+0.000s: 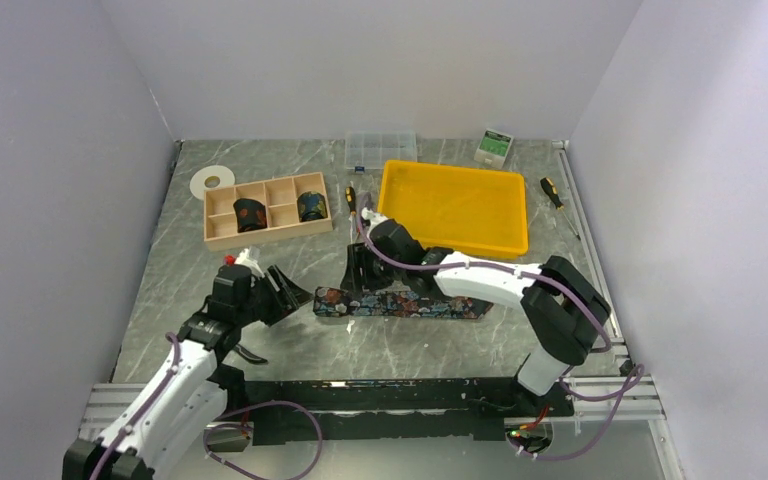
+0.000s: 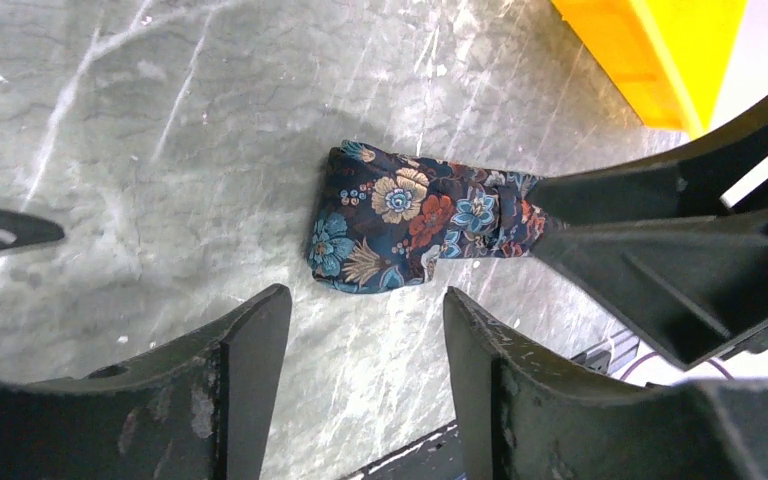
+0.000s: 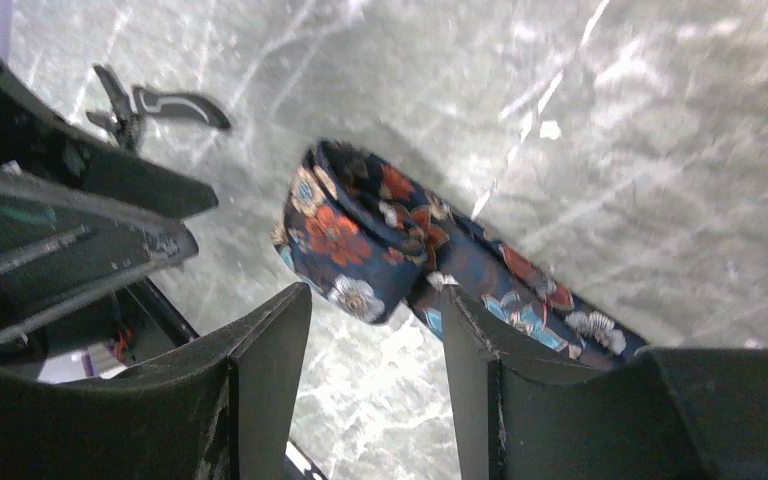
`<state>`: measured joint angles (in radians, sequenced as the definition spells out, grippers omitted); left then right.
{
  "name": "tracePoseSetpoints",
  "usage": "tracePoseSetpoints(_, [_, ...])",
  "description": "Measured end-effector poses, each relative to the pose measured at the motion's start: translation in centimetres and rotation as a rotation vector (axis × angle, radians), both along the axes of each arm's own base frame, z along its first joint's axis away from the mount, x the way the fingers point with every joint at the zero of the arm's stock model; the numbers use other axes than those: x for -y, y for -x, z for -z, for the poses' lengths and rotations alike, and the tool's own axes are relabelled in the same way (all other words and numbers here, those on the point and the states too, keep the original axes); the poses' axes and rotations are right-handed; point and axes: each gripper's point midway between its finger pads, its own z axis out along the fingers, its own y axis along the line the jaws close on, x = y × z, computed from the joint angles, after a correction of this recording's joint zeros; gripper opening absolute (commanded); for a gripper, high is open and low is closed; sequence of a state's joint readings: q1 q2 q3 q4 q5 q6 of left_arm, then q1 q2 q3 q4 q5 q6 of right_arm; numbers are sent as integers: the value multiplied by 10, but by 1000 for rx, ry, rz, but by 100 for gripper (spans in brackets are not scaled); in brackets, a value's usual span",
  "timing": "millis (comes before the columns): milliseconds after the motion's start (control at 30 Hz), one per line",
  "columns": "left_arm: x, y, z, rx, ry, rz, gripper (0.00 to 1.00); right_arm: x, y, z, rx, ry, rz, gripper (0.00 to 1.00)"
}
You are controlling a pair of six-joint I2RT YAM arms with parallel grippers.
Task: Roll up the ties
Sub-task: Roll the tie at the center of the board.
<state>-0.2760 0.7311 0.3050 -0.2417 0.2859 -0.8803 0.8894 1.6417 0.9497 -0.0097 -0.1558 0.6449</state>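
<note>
One floral tie (image 1: 400,303) lies flat across the middle of the table, its left end folded over into a short first turn (image 2: 390,230) (image 3: 355,240). My left gripper (image 1: 295,290) (image 2: 365,330) stands open just left of that end, nothing between its fingers. My right gripper (image 1: 363,272) (image 3: 375,320) hovers open over the tie near the fold; one fingertip (image 3: 465,320) overlaps the strip, and it holds nothing. Two rolled ties (image 1: 250,214) (image 1: 310,207) sit in compartments of the wooden box (image 1: 222,238).
A yellow tray (image 1: 400,205) stands behind the right arm. Black-handled pliers (image 1: 250,353) (image 3: 150,105) lie near the left arm. At the back are a clear organiser (image 1: 380,148), a tape roll (image 1: 212,180), two screwdrivers (image 1: 553,192) (image 1: 350,197) and a small box (image 1: 495,146).
</note>
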Motion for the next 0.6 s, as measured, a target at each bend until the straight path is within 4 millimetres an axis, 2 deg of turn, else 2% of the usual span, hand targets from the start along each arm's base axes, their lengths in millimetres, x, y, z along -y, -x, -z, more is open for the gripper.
tracePoseSetpoints(133, [-6,8,-12,15,1,-36,44,-11,-21,-20,75,16,-16,44])
tracePoseSetpoints(267, [0,22,-14,-11,28,-36,27,-30,-47,-23,126,45,-32,39])
tracePoseSetpoints(367, [11,38,-6,-35,38,0,15,-39,-62,-8,127,86,-46,37])
tracePoseSetpoints(467, [21,56,12,-90,34,42,5,-41,-72,16,105,140,-57,35])
tracePoseSetpoints(600, [28,66,34,-160,3,63,3,-40,-78,43,71,200,-77,33])
